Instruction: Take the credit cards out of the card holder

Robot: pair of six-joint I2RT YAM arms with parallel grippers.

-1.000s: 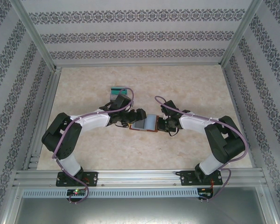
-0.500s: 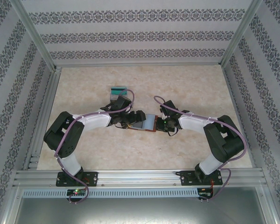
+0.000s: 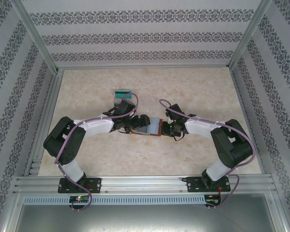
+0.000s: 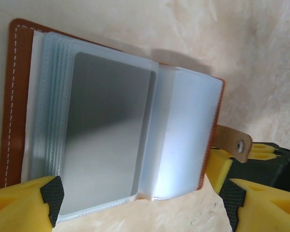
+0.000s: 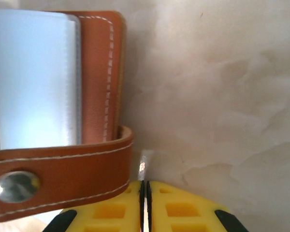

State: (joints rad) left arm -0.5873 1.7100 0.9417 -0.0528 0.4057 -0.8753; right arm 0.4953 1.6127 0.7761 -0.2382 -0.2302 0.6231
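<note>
Brown card holder (image 4: pixel 17 106) lies open, a grey card (image 4: pixel 106 130) showing inside; left gripper (image 4: pixel 141 200) spread across its near edge, right gripper (image 5: pixel 145 191) pressed together beside its strap (image 5: pixel 67 176)

The card holder (image 3: pixel 153 127) lies on the table (image 3: pixel 198 87), box (image 3: pixel 123 94) behind-left.

This is a robot test cell in a lab, no home: bare aluminium posts (image 3: pixel 36 41) frame walls (image 3: pixel 145 36) papered in a striped floral print. A marble-look bench (image 3: pixel 198 92) fills the floor, with the left arm (image 3: pixel 92 126) and right arm (image 3: pixel 203 128) bolted to a slotted rail (image 3: pixel 145 182) along the near edge.
</note>
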